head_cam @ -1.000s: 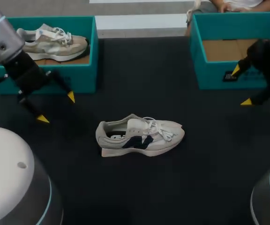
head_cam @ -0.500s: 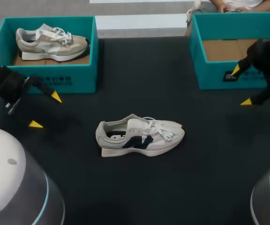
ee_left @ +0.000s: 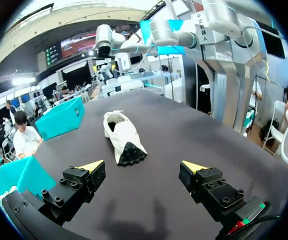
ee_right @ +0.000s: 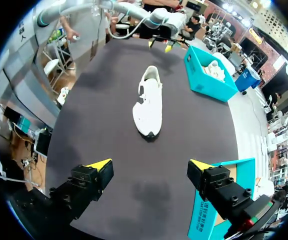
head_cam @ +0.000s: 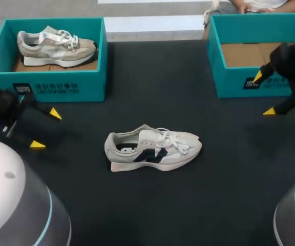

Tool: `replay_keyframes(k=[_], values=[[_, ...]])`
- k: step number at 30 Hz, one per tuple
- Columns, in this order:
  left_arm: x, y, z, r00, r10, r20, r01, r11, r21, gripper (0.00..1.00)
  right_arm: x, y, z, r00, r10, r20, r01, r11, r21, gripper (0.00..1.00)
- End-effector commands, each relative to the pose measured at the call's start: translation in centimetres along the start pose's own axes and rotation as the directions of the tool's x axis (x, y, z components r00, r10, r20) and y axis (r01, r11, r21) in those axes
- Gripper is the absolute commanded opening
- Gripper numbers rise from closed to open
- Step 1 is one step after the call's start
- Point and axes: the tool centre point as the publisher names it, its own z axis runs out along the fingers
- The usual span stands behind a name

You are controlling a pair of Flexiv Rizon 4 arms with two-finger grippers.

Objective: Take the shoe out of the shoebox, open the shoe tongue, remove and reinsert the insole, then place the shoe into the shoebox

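Head view: white sneaker [head_cam: 152, 149] with a navy side logo lies on its sole mid-table [head_cam: 152, 215], heel toward the left arm, toe toward the right arm, outside both boxes. Teal left shoebox [head_cam: 60, 88] sits at the far left corner with a beige sneaker [head_cam: 55, 46] inside. Teal right shoebox [head_cam: 229, 84] sits at the far right corner, only its cardboard floor showing. Left hand [head_cam: 46, 129] is just in front of the left shoebox, released, holding nothing, well apart from the white sneaker. Right hand [head_cam: 263, 93] is just in front of the right shoebox, also released and holding nothing.

Left wrist view: left hand [ee_left: 143, 166] has its 2 yellow tips spread wide with nothing between them. White sneaker [ee_left: 123, 137] lies ahead, dark heel nearest. Right shoebox [ee_left: 59, 118] is farther off beside it.

Right wrist view: right hand [ee_right: 150, 165] is spread wide, nothing between the fingers. White sneaker [ee_right: 149, 102] lies ahead, toe nearest. Left shoebox [ee_right: 206, 80] is beyond it to 1 side, and the left hand [ee_right: 160, 46] shows at the far end. A wall of the right shoebox [ee_right: 219, 210] is just beside 1 finger.
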Motion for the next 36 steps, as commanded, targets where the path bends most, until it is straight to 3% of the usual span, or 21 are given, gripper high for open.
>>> replay_keyframes(k=[1, 8, 26, 36], values=[[1.5, 1.6, 0.9, 0.976, -0.115, 0.188, 0.107, 0.993, 0.053, 1.0, -0.2, 0.0, 0.1, 1.0, 0.001, -0.003, -0.001, 1.0, 0.003, 1.0], [2.0, 3.4, 0.6, 0.931, -0.228, 0.286, 0.205, 0.973, 0.106, 1.0, -0.2, 0.0, 0.1, 1.0, 0.001, -0.003, -0.001, 1.0, 0.003, 1.0], [1.8, 4.1, 1.0, 0.929, -0.26, 0.262, 0.233, 0.964, 0.132, 1.0, -0.2, 0.0, 0.1, 1.0, 0.001, -0.003, -0.001, 1.0, 0.003, 1.0], [0.4, 2.4, 6.0, 0.923, -0.269, 0.274, 0.22, 0.955, 0.198, 1.0, -0.2, 0.0, 0.1, 1.0, 0.001, -0.003, -0.001, 1.0, 0.003, 1.0]])
